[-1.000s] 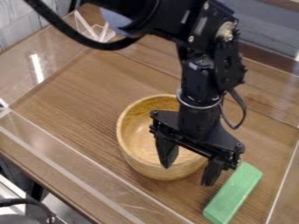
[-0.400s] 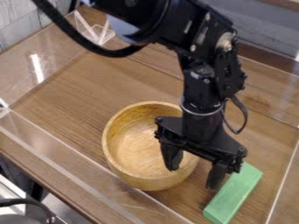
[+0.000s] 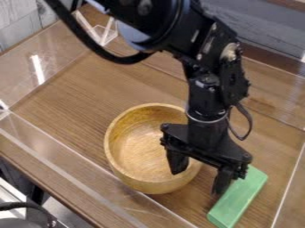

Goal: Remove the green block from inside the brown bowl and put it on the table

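My gripper (image 3: pixel 201 172) matte black; green block (image 3: pixel 238 199) plain bright green; brown bowl (image 3: pixel 135 124) pale tan, fine grain; table (image 3: pixel 84 85) darker brown, streaked grain

Even, fairly bright indoor light fills the low-resolution, slightly soft picture. The desk (image 3: pixel 84 98) shows pale sheen on its wood grain toward the upper left, and the clear walls (image 3: pixel 48 169) catch white glare streaks along their edges. The black arm (image 3: pixel 202 62) reads as a dark mass with little detail. Soft, faint shadow sits inside the bowl (image 3: pixel 134 151) beneath the end effector (image 3: pixel 201 175). The green block (image 3: pixel 242 200) looks saturated and unshaded.
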Robot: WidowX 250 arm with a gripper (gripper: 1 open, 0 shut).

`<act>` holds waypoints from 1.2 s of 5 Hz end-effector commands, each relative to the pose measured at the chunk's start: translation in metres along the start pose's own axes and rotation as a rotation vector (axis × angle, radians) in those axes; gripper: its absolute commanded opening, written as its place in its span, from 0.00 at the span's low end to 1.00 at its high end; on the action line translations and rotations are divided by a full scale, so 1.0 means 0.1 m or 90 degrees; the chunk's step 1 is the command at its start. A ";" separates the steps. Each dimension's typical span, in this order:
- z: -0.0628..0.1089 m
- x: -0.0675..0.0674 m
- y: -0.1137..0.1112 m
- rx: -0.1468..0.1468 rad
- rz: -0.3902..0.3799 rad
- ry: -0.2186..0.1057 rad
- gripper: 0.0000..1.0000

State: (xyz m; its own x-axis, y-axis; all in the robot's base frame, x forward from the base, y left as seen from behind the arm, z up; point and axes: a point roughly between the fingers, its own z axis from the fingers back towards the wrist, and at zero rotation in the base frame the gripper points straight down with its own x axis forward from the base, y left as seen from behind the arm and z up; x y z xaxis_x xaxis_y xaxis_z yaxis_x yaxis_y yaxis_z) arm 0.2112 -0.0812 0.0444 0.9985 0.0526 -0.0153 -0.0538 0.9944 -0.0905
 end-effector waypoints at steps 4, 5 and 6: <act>-0.07 0.12 0.06 -0.016 0.013 -0.016 1.00; -0.08 0.12 0.08 -0.017 0.016 -0.014 1.00; -0.09 0.12 0.09 -0.018 0.019 -0.011 1.00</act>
State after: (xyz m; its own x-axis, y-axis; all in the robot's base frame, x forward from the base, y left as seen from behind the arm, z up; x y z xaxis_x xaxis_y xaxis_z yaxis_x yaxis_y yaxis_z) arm 0.2180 -0.0722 0.0287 0.9966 0.0784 -0.0268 -0.0809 0.9907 -0.1094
